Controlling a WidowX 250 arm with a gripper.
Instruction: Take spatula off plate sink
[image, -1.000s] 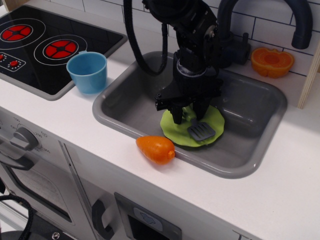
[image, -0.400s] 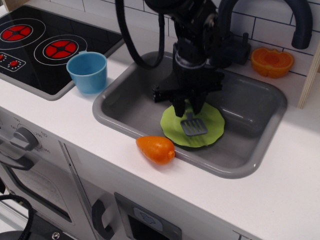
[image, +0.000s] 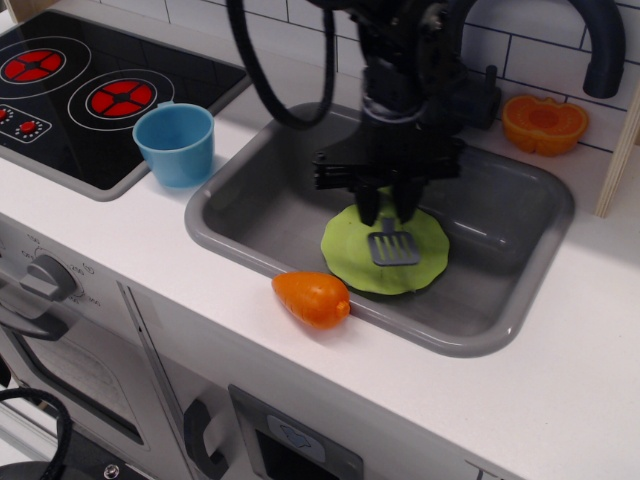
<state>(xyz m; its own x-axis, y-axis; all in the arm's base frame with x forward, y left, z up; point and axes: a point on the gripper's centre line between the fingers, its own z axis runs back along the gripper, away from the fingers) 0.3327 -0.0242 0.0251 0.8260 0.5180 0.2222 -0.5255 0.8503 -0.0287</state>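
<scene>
Gripper (image: 388, 207) clamped on spatula (image: 392, 247) handle, grey slotted blade hanging over lime-green plate (image: 345, 250) inside grey sink (image: 245, 215); orange toy carrot (image: 312, 298) on rim nearby.

The sink (image: 500, 215) looks like smooth grey plastic with a soft sheen. The plate (image: 350, 260) is matt lime plastic, and the spatula (image: 393, 248) blade a dull dark grey. At nine o'clock, the stovetop (image: 190, 75) is glossy black; the worktop (image: 560, 390) is smooth white.
</scene>
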